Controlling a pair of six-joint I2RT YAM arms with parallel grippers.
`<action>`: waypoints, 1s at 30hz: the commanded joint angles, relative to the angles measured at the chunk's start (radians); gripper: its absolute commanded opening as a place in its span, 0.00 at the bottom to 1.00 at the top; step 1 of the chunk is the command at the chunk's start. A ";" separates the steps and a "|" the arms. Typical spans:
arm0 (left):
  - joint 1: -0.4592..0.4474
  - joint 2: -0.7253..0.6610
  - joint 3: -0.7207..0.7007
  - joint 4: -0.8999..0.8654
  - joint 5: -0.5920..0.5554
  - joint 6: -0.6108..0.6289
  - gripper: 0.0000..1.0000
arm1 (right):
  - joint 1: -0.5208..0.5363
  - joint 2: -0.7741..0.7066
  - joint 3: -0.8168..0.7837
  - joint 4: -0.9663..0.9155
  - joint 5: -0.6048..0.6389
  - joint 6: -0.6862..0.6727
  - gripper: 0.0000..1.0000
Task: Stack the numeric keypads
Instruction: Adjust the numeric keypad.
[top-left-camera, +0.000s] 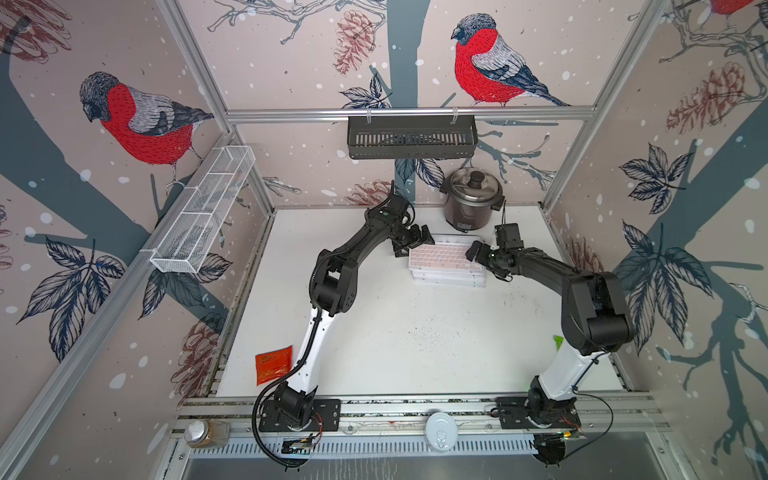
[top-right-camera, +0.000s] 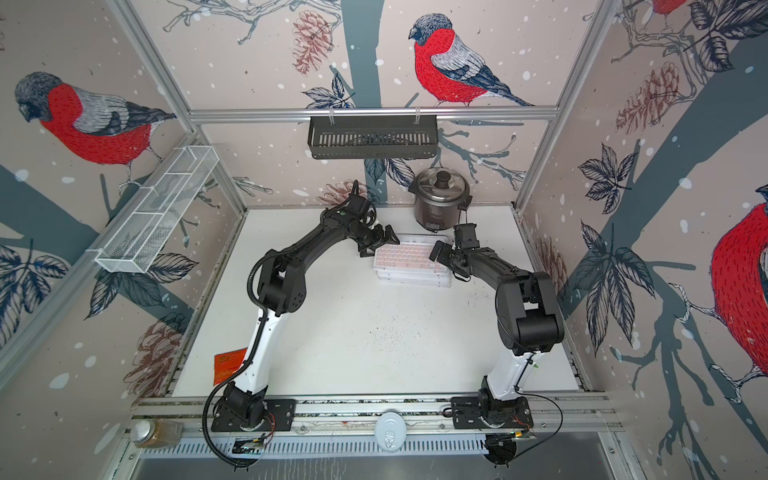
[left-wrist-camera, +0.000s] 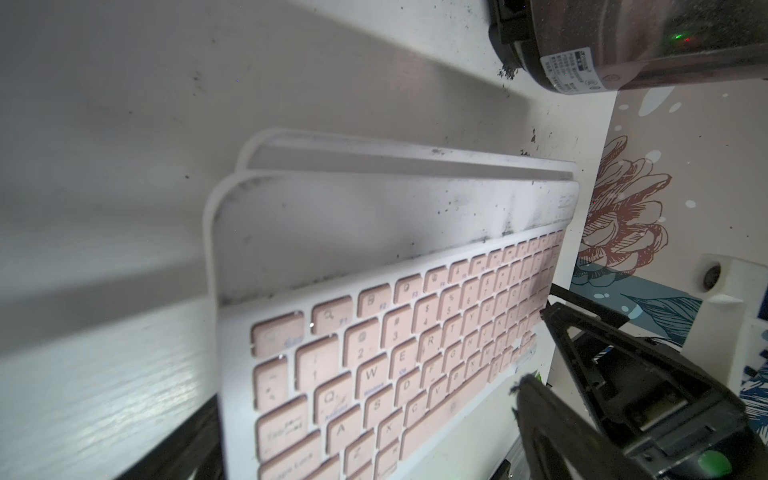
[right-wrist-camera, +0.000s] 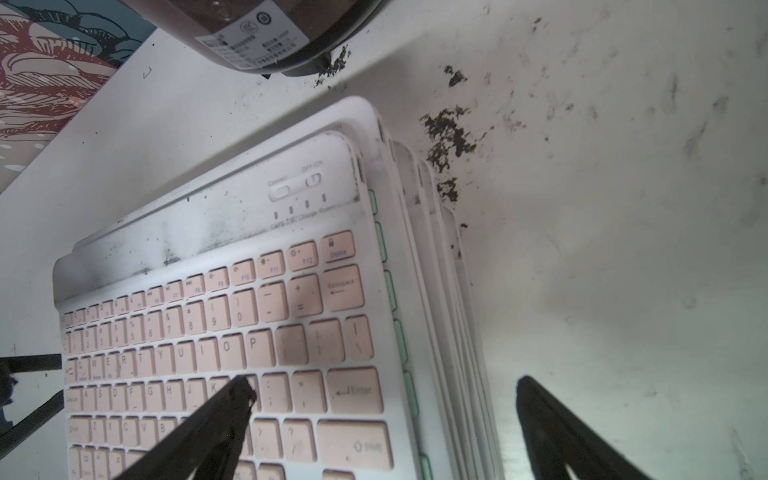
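Note:
The keyboards (top-left-camera: 446, 258) (top-right-camera: 409, 258) lie in one pile at the back middle of the white table. The top one has pink keys (left-wrist-camera: 415, 332) (right-wrist-camera: 249, 332). Mint green keys (right-wrist-camera: 390, 286) peek out from the one beneath it. My left gripper (top-left-camera: 411, 244) (top-right-camera: 377, 245) sits at the pile's left end with its fingers spread and nothing seen gripped. One dark finger (left-wrist-camera: 183, 453) shows beside the near keyboard edge. My right gripper (top-left-camera: 478, 253) (top-right-camera: 440, 251) (right-wrist-camera: 384, 385) (left-wrist-camera: 534, 347) is open over the right end, one finger above the keys and one beyond the edge.
A rice cooker (top-left-camera: 471, 203) stands just behind the pile, with dark crumbs (right-wrist-camera: 449, 133) on the table near it. A red packet (top-left-camera: 273, 363) lies front left and a green packet (top-left-camera: 558, 341) front right. A black basket (top-left-camera: 411, 137) and a wire basket (top-left-camera: 203, 208) hang on the walls.

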 joint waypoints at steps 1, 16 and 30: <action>-0.010 0.005 0.016 -0.018 0.012 -0.015 0.99 | 0.001 -0.015 -0.006 0.015 -0.010 0.006 1.00; 0.003 0.013 0.037 -0.071 -0.019 0.037 0.99 | -0.002 -0.038 -0.027 0.023 -0.026 0.009 1.00; 0.108 -0.208 -0.117 -0.055 -0.130 0.170 0.99 | -0.069 -0.145 -0.052 -0.002 -0.052 -0.023 1.00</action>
